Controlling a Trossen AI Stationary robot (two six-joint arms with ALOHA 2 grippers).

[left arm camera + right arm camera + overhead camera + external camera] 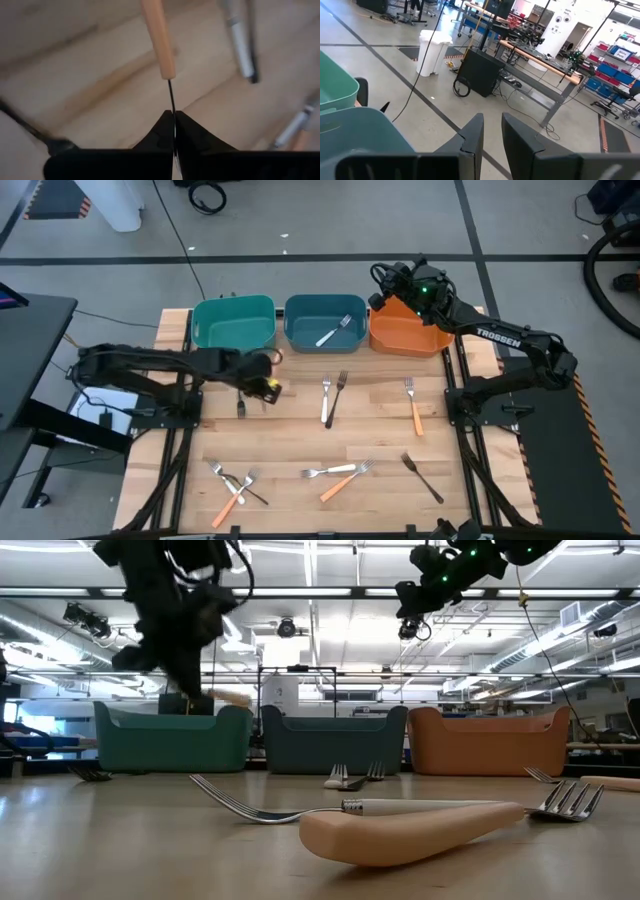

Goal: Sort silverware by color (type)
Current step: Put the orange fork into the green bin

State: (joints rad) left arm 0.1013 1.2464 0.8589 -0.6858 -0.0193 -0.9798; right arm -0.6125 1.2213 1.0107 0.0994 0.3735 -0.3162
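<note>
- where the left hand (268, 385) hangs over the desk (280, 440) just in front of the green bin (233, 323), its fingers (192, 131) are pressed together on the thin metal neck of an orange-handled fork (159, 37), whose handle points away from the hand.
- the right hand (385, 288) is held above the back edge of the orange bin (405, 330); its fingers (472, 132) are parted a little and nothing is held between them.
- three bins are lined up along the far side of the desk: green, then the blue bin (324, 323), then orange.
- a silver fork (338, 331) is seen lying inside the blue bin.
- on the desk in front of the blue bin, a silver fork and a black fork (336, 392) lie side by side.
- an orange-handled fork (413, 406) lies alone in front of the orange bin.
- near the front edge, at the left, several forks (236, 483) are piled across one another; in the middle, a silver fork (328, 471) lies beside an orange-handled one (346, 479); to the right, a black fork (422, 477) lies apart.
- a small black fork (241, 408) lies just below the left hand.
</note>
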